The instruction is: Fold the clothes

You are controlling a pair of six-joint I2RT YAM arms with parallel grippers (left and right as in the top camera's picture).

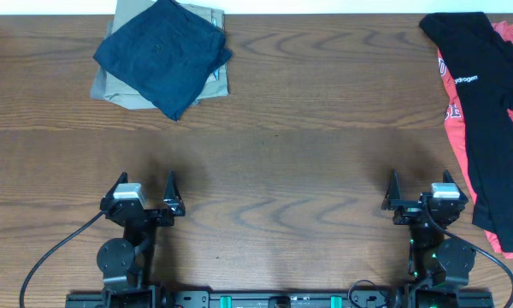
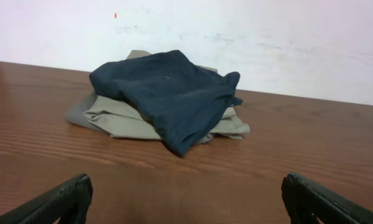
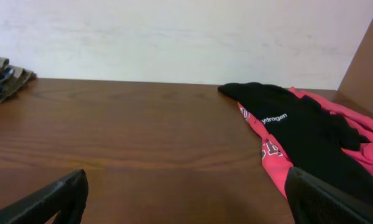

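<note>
Folded navy-blue shorts lie on top of folded khaki shorts at the table's far left; both show in the left wrist view, the navy shorts over the khaki shorts. A black shirt lies unfolded over a red garment at the right edge, also in the right wrist view. My left gripper is open and empty near the front left, far from the pile. My right gripper is open and empty near the front right, just left of the black shirt.
The wooden table spans the whole view. The black shirt and red garment hang past the right edge. A white wall stands behind the far edge. Cables run from both grippers toward the front.
</note>
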